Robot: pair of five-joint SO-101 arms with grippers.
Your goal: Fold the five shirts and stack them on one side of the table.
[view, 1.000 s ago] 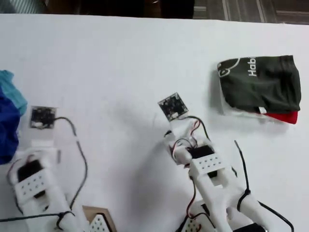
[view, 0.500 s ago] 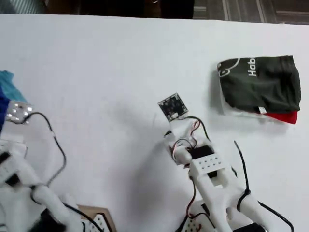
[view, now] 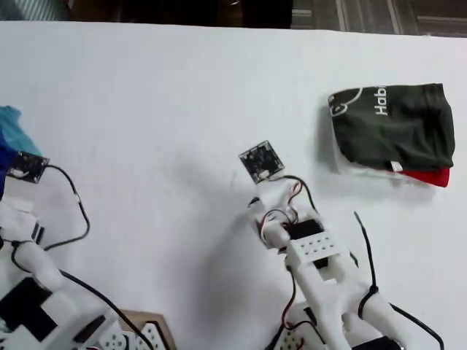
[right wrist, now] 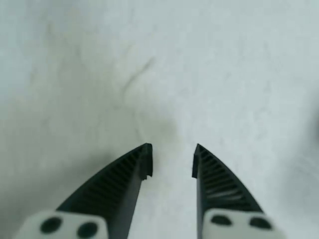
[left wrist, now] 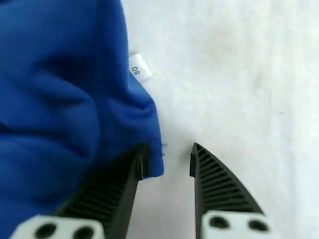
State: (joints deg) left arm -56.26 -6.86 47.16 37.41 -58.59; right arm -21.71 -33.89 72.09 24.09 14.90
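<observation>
Left wrist view looks down on a crumpled blue shirt [left wrist: 60, 99] with a small white label [left wrist: 139, 67], on the left of the frame on the white bench [left wrist: 239, 74]. The left fingers [left wrist: 117, 191] stand apart, gripping nothing; one tip lies over the shirt's corner, the other over bare bench. In the right wrist view the right fingers [right wrist: 117, 191] are likewise spread. In the high view, a folded stack sits at the right: dark green shirt [view: 390, 125] on top, red shirt beneath, white cloth [view: 357, 169] lowest. A teal shirt [view: 10, 125] lies at the left edge.
</observation>
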